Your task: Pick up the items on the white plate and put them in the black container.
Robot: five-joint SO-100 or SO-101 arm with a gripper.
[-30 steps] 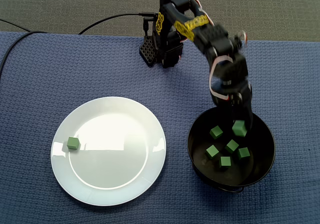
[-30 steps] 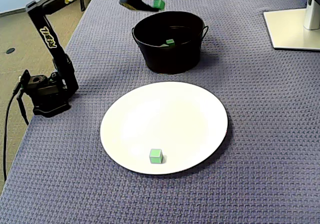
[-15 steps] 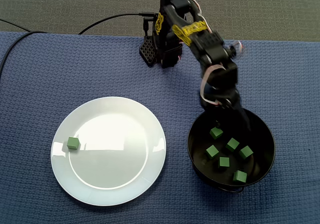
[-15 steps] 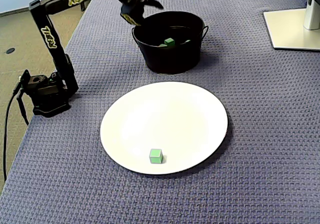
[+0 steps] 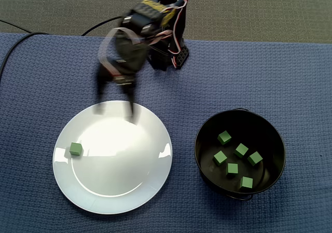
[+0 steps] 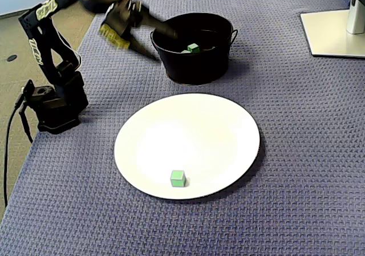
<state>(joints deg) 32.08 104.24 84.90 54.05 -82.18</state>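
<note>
Nearly done: six in, one to go

In a fixed view from above, the blurred gripper (image 5: 116,106) hangs over the upper edge of the white plate (image 5: 129,194), fingers spread and empty; the green cube (image 5: 75,149) lies near the plate's left rim, well apart from it; six cubes (image 5: 232,168) sit in the black container (image 5: 198,149). In a fixed view from the side, the gripper (image 6: 159,42) is beside the container (image 6: 194,70); the cube (image 6: 178,178) rests near the plate's (image 6: 228,125) front edge; one pick and one drop seem to remain.
</note>
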